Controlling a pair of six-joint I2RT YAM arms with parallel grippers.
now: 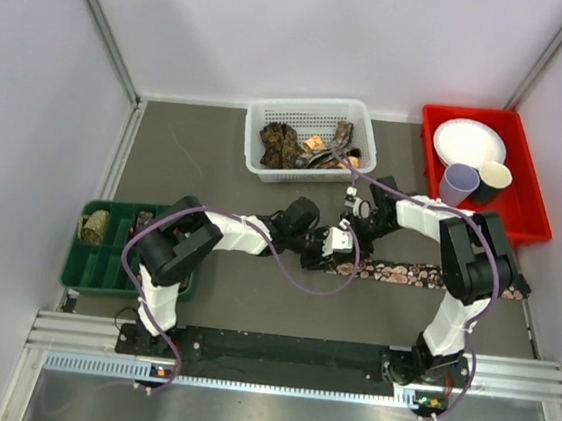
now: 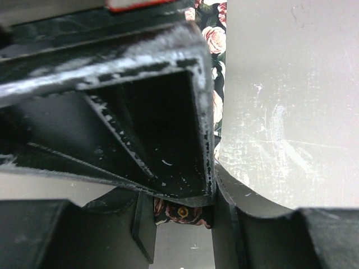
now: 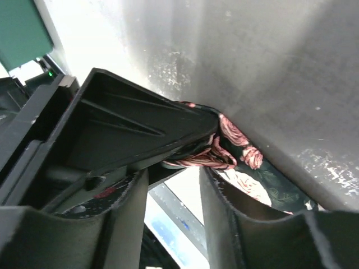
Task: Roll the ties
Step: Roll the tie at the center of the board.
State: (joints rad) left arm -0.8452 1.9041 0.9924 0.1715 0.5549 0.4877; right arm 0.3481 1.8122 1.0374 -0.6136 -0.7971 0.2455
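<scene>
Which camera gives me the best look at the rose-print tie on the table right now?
Top external: it shows the tie stretched flat along the table, nearly its whole length. Left wrist catches only a sliver of rose print; right wrist shows a bunched fold close up.

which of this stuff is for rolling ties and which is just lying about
For the job: floral tie, loose ties in white basket, rolled tie in green tray.
Lying about: red bin, white plate, purple cup, cream cup.
</scene>
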